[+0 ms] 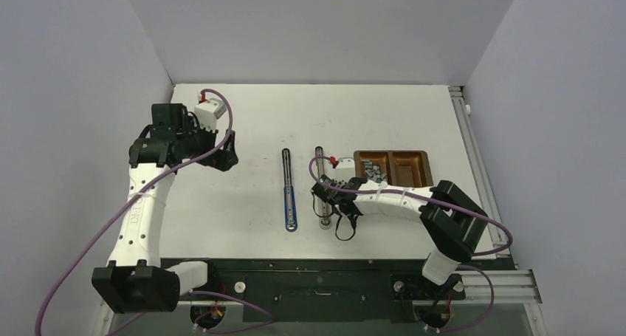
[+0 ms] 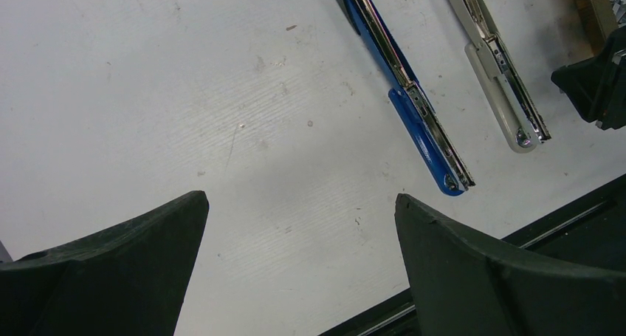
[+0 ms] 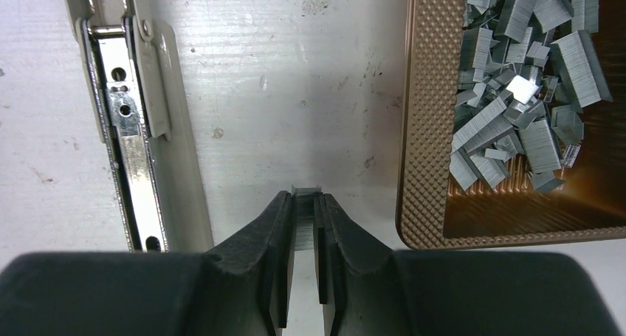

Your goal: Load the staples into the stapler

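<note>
Right gripper [image 3: 305, 210]: pinching one staple strip [image 3: 305, 191] over the bench [image 3: 295, 92]. White stapler [image 3: 136, 129], laid open, just left of it. Staples [image 3: 517, 92] heaped in brown tray [image 3: 415, 129], right of it. Left gripper [image 2: 299, 197]: spread wide; blue stapler [image 2: 413, 107] ahead, to its right.

Your overhead view is lit softly and evenly from above: the white bench [image 1: 243, 129] is bright but not blown out, and the arms cast only faint shadows close beneath them. In your left wrist view the left end effector [image 2: 301, 197] is near-black, with little detail. In your right wrist view one strip among the staples [image 3: 524, 90] flares white, and the stapler [image 3: 136, 159] rail gleams.
</note>
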Tool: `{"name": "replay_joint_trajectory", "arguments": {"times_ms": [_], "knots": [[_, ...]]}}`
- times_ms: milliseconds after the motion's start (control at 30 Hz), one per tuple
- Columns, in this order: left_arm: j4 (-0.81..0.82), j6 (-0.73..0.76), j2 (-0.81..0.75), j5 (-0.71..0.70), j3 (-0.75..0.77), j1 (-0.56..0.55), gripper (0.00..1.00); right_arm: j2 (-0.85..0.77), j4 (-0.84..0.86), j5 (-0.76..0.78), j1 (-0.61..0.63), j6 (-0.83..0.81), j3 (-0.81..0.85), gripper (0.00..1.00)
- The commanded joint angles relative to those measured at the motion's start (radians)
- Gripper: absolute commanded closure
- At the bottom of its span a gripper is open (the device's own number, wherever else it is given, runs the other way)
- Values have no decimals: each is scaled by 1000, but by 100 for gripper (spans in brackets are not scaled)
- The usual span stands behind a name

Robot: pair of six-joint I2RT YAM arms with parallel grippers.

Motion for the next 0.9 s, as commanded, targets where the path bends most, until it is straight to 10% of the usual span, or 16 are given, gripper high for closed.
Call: {"name": "replay_joint_trajectory", "arguments": {"times_ms": [0,367,867], "knots": [[4,15,-22,13,5,-5,4,27,40,7,18,-7,-13,85],[-6,20,0,29,27,-6,4,47,43,-2,24,-27,-11,62],[-22,20,32,26,66,-5,4,-156,-7,-61,-158,-181,193,61]]}}
